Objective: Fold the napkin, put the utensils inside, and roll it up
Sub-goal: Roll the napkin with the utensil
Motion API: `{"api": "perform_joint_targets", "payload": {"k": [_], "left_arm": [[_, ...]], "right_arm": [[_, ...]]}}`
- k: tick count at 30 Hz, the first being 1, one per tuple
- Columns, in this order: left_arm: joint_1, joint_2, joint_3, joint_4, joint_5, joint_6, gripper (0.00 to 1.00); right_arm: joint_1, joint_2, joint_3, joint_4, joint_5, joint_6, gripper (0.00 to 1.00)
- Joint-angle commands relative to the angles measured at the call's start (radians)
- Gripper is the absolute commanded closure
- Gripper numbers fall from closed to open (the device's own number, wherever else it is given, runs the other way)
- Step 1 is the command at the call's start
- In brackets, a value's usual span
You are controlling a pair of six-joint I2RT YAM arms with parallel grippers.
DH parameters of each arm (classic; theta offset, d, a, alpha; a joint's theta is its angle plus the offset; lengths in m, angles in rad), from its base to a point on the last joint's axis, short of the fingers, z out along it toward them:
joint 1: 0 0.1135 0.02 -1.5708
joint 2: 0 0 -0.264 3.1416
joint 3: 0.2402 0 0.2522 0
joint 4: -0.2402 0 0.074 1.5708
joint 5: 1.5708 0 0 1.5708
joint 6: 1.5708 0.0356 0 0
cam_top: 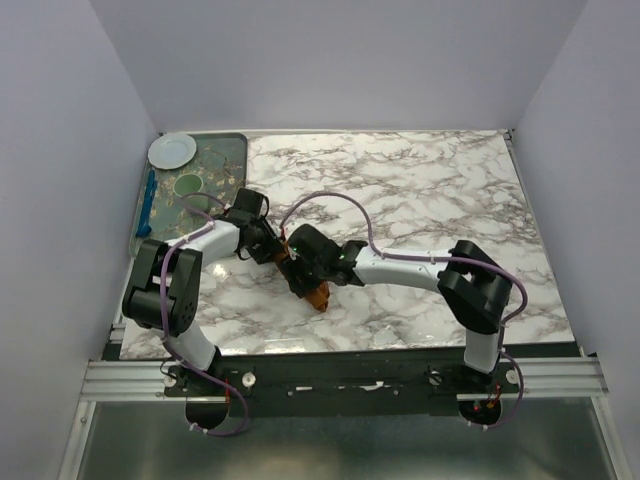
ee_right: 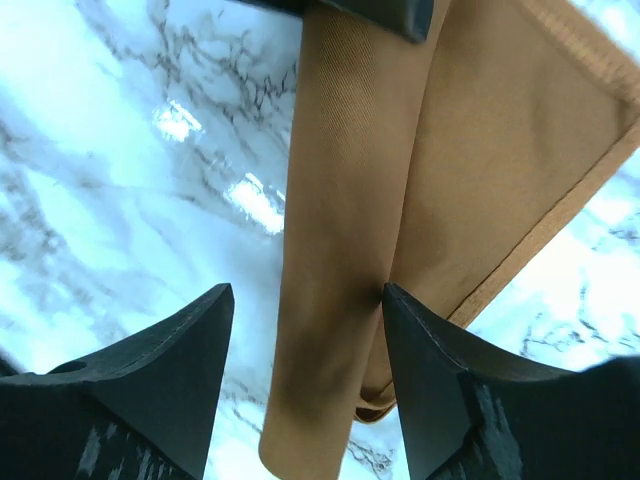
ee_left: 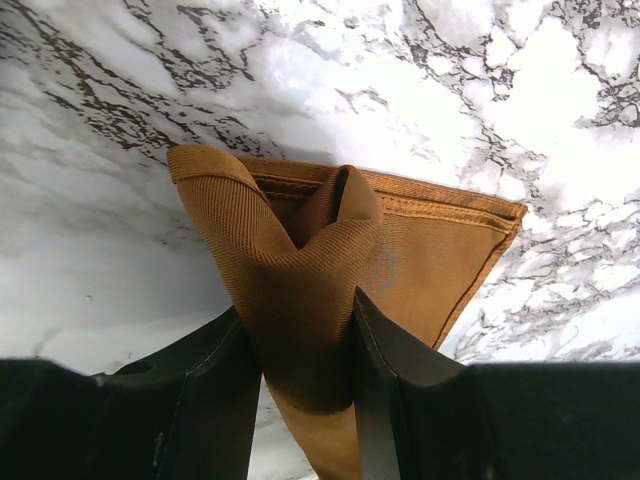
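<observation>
Napkin (ee_left: 300,250) on table (cam_top: 430,190), left of centre, under the two wrists where the arms meet; from above only a small orange corner shows below the grippers. Left wrist view: the cloth lies folded, hemmed edge flat on the marble, and one thick fold rises from it toward the camera. Left gripper (ee_left: 302,320) is clamped on that raised fold, both fingers (ee_left: 225,390) pressed against the cloth with no gap on either side. Right wrist view: a rolled or doubled length of cloth runs between the fingers of the right gripper (ee_right: 303,298), a flat layer beside it with a stitched border. Jaws stand apart: one finger is clear of the cloth with marble showing in the gap, the other just touches the roll's side; not gripping. Cannot tell what is inside the roll. Containers: dark tray (cam_top: 222,160) at the far left corner of the table. On it a white plate (cam_top: 173,150) at the far corner, a pale green cup (cam_top: 188,185) upright near the middle, and a blue utensil (cam_top: 148,200) lying along the left rim. Cup contents: cannot tell
</observation>
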Motion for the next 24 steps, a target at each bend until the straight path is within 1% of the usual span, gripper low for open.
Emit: {"api": "perform_joint_targets", "payload": {"k": [1,4,7,10,13,14,16,17,19,20,21,22,23,24], "left_arm": [[-0.005,0.068,-0.007,-0.053,0.018,0.039,0.55],[-0.001,0.073,-0.002,-0.058,0.022,0.043,0.55],[0.001,0.079,-0.002,-0.055,0.042,0.042,0.55],[0.003,0.071,-0.002,-0.052,0.052,0.051,0.55],[0.001,0.065,-0.011,-0.03,0.064,0.062,0.55],[0.003,0.067,-0.011,-0.02,0.073,0.062,0.55],[0.003,0.068,-0.013,-0.009,0.079,0.069,0.54],[0.003,0.067,-0.01,-0.004,0.082,0.075,0.54],[0.001,0.068,-0.002,-0.001,0.079,0.097,0.54],[0.001,0.067,-0.001,-0.001,0.075,0.105,0.53],[0.003,0.062,0.001,0.002,0.069,0.111,0.52],[0.003,0.059,0.004,0.005,0.065,0.121,0.45],[0.001,0.052,0.001,0.019,0.065,0.126,0.42],[0.003,0.047,-0.001,0.026,0.065,0.128,0.38]], "right_arm": [[0.106,0.068,0.109,-0.096,0.425,-0.082,0.3],[0.145,0.133,0.186,-0.139,0.523,-0.093,0.28],[0.164,0.179,0.218,-0.147,0.548,-0.107,0.28],[0.161,0.206,0.211,-0.137,0.537,-0.067,0.3],[0.152,0.205,0.188,-0.12,0.502,-0.048,0.37],[0.149,0.203,0.181,-0.11,0.472,-0.042,0.43],[0.132,0.205,0.165,-0.104,0.441,-0.027,0.49],[0.126,0.202,0.158,-0.092,0.403,-0.022,0.54],[0.103,0.2,0.148,-0.084,0.361,-0.007,0.58],[0.092,0.199,0.134,-0.075,0.308,-0.001,0.63],[0.081,0.197,0.128,-0.072,0.282,0.011,0.66],[0.06,0.191,0.119,-0.067,0.254,0.022,0.7],[0.046,0.188,0.097,-0.052,0.19,0.033,0.82],[0.032,0.184,0.088,-0.045,0.156,0.056,0.83]]}}
